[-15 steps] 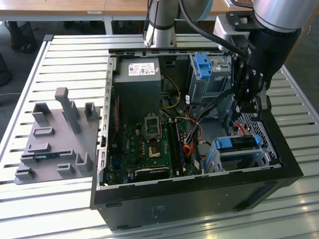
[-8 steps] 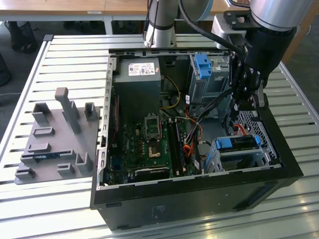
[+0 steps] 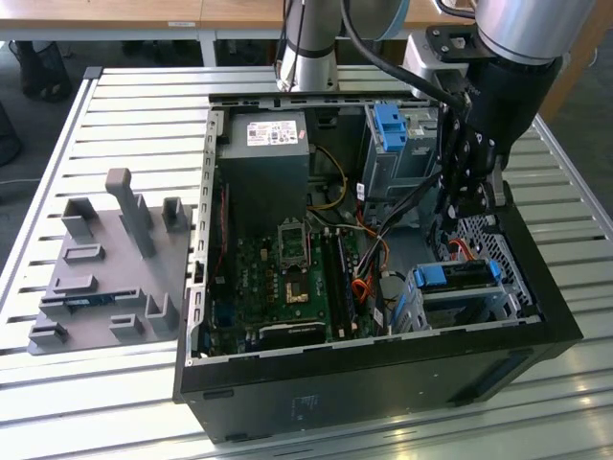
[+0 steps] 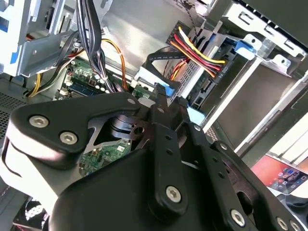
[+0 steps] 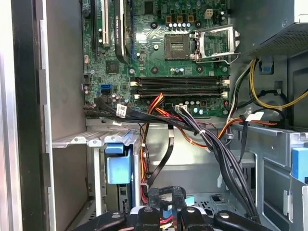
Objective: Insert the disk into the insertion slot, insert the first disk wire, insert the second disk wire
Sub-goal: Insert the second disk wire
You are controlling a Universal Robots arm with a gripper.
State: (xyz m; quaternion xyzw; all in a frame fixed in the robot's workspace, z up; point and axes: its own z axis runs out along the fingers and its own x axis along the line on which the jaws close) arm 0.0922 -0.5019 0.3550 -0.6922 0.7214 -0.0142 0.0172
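While the disk (image 3: 458,275) lies seated in the insertion slot (image 3: 484,305), at about four o'clock from the motherboard (image 3: 287,278) in the exterior view, the trouble I would expect is all in the wiring. The gripper (image 4: 168,96) hangs just at twelve o'clock of the disk in that view. Its fingers (image 4: 161,115) are part open near the blue plug (image 4: 163,89) of the flat black disk wire (image 5: 167,153). Just beside the fingertips the coloured disk wire (image 4: 202,57) (red, yellow and black strands, seemingly plugged in) runs into the disk's end.

The pinch on the plug will be narrow, so a slight tilt could bring it against the port's edge askew and jam or bend it. The black wire arcs tightly, and its stiffness may twist the plug out of the fingers. The gripper's broad links sit close to the coloured wire and could brush it loose. The cable bundle (image 5: 214,142) draped across the case near the slot might also snag the arm.
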